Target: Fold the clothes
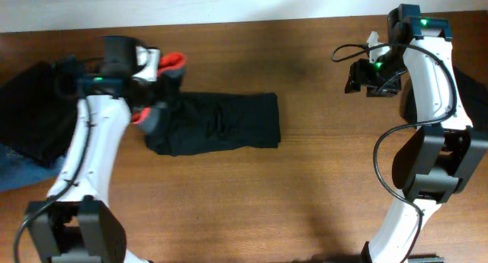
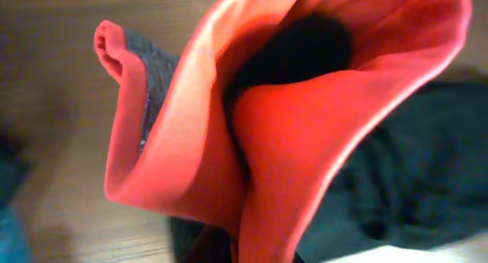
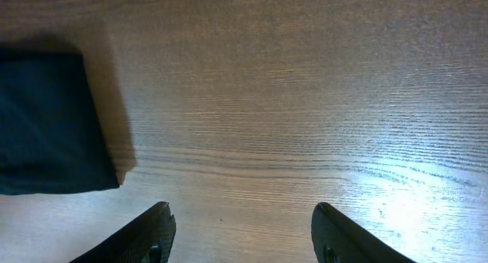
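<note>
One pair of black trousers (image 1: 221, 122) lies folded left of centre on the wooden surface (image 1: 320, 187). The left fingers (image 1: 158, 86) pinch its grey waistband (image 2: 156, 80), holding the red-orange trim (image 2: 305, 141) up. The right fingers (image 3: 149, 234), spread, hover over bare wood at upper right. Two other garments sit at the left edge: one dark cloth (image 1: 27, 114) and one blue denim (image 1: 15, 175).

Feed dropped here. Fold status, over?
Left tool shut on trousers at waistband, red trim showing. Right tool open, empty, over bare table. Other dark clothes at left edge, apart.
</note>
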